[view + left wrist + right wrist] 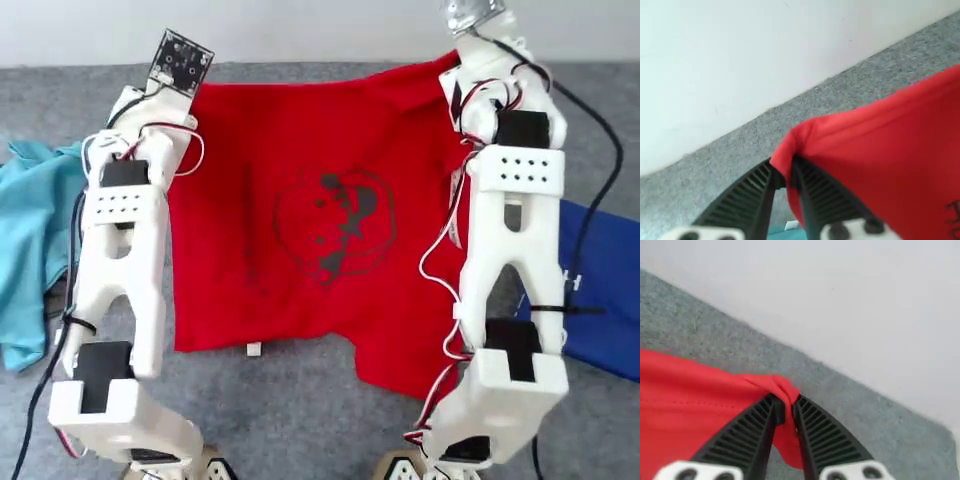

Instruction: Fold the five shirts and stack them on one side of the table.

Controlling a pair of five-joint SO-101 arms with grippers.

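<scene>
The grey table (300, 420) carries a red shirt (300, 150) spread across its middle between the two arms, print facing up. A blue shirt (605, 300) lies at the right edge, partly under the right arm. A teal shirt (30, 230) is bunched at the left edge. The left gripper (787, 172) is clamped on the red shirt's far left corner. The right gripper (786, 405) pinches its far right corner, jaws nearly closed on the cloth.
</scene>
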